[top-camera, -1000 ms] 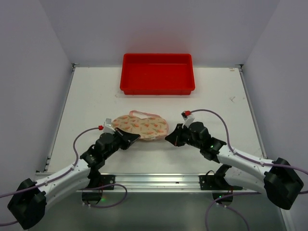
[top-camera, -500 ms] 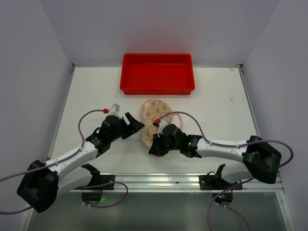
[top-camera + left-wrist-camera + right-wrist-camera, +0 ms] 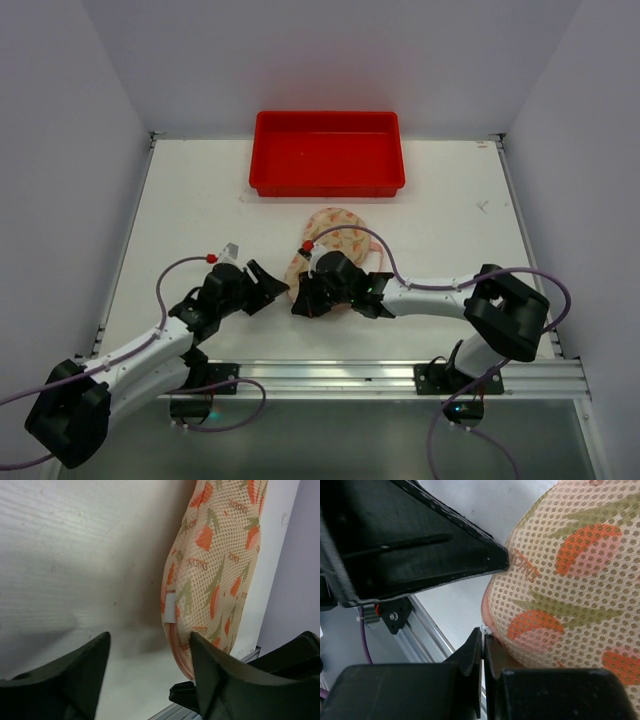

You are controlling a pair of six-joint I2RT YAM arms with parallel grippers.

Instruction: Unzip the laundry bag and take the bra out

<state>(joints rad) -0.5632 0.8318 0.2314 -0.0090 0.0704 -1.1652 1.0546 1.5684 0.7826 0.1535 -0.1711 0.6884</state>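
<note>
The laundry bag (image 3: pixel 338 236), peach mesh with an orange and green print, lies on the table with its long axis running front to back. Its near end fills the right wrist view (image 3: pixel 570 580). My right gripper (image 3: pixel 299 303) is shut on a small white zip pull (image 3: pixel 484 628) at the pink zip edging of that end. My left gripper (image 3: pixel 272 283) stands open just left of the same end (image 3: pixel 215 570). One of its fingers (image 3: pixel 210 675) rests against the mesh, and the other is over bare table. The bra is hidden.
A red plastic tray (image 3: pixel 327 186) stands at the back of the table, behind the bag. A metal rail (image 3: pixel 330 375) runs along the near edge, close to both grippers. Grey walls close in the left and right sides.
The bag has swung from lying sideways to lying front to back. My right arm has swept left, holding its end. My left gripper let go, opened, and came back beside it.
</note>
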